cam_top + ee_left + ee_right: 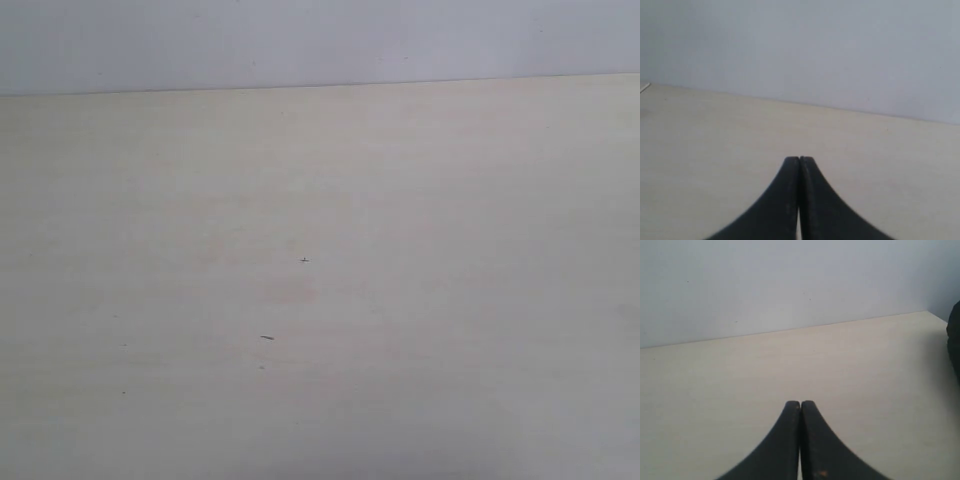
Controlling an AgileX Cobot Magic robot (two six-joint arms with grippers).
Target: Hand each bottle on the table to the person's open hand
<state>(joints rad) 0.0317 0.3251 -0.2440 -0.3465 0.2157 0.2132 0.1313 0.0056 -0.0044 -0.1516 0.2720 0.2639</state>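
Note:
The pale beige table (400, 200) fills the exterior view, and neither bottles nor a hand show on it. Both arms are outside that view. In the left wrist view my left gripper (799, 161) is shut, its black fingers (785, 200) pressed together above bare tabletop (715, 140). The right wrist view shows my right gripper (800, 404) shut too, holding nothing, over bare tabletop (865, 365). The bottles and the person's open hand are out of view in every frame.
A plain grey-white wall (320, 40) runs behind the table's far edge. Tiny dark specks (267, 338) mark the tabletop near the middle. A dark rounded object (955, 340) cuts into the edge of the right wrist view, by the table's corner.

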